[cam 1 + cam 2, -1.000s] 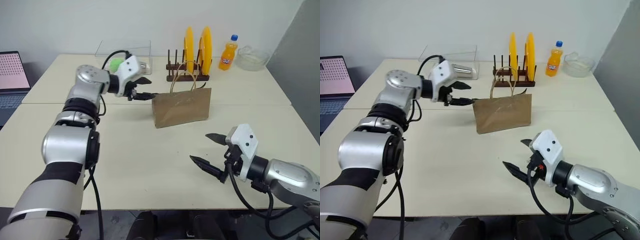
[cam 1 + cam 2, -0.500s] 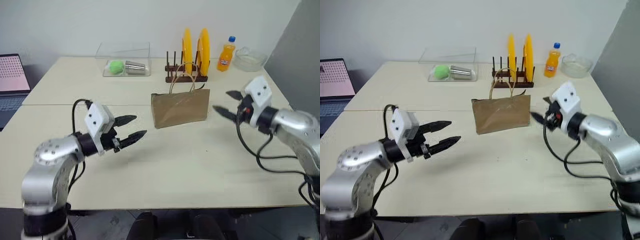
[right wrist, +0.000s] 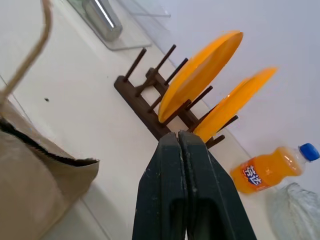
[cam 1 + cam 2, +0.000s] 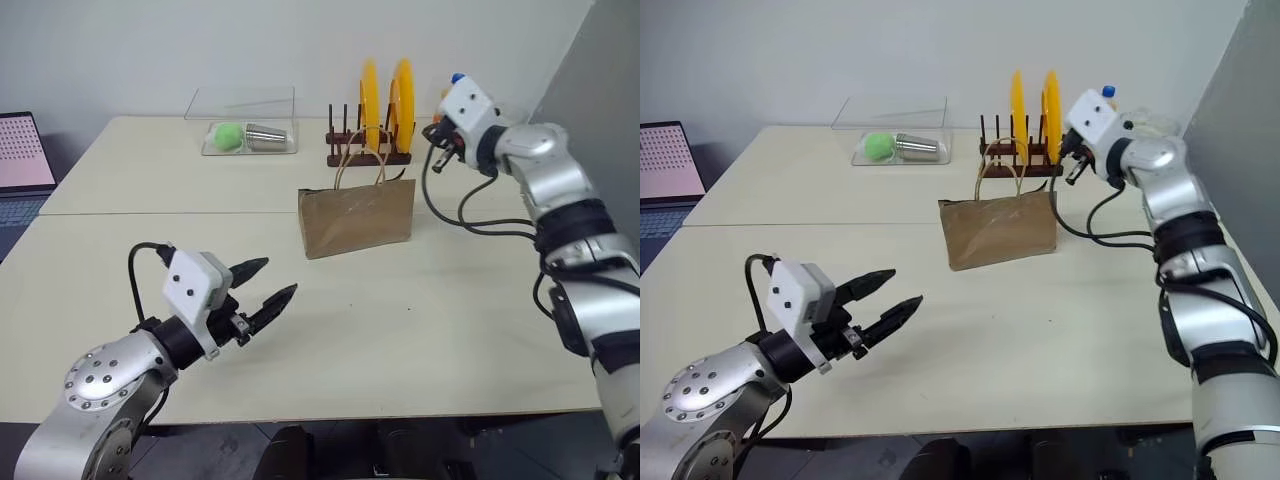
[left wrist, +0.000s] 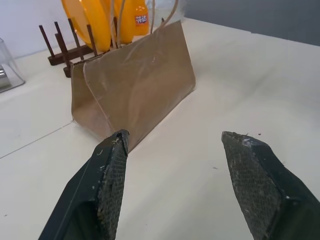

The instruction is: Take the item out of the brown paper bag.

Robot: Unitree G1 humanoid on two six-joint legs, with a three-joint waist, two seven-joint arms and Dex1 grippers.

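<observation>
The brown paper bag (image 4: 356,218) stands upright mid-table, its looped handles raised. The item is hidden; nothing shows above the bag's rim. My right gripper (image 3: 178,135) is shut with nothing between its fingers. It hovers just past the bag's top right corner (image 4: 436,152), in front of the plate rack; the bag's open rim (image 3: 45,150) lies below it. My left gripper (image 4: 281,276) hangs open and empty low over the table's front left, well short of the bag (image 5: 135,90), its fingers (image 5: 112,170) pointing toward it.
A dark wooden rack with two yellow plates (image 4: 385,100) stands right behind the bag. An orange soda bottle (image 3: 270,170) sits beyond the rack. A clear box holding a green ball and a metal cup (image 4: 245,132) is at the back left, a laptop (image 4: 20,160) at far left.
My right gripper climbed from the table's front right to the bag's upper right corner and shut. My left gripper drew back from the bag's left side toward the front edge, staying open.
</observation>
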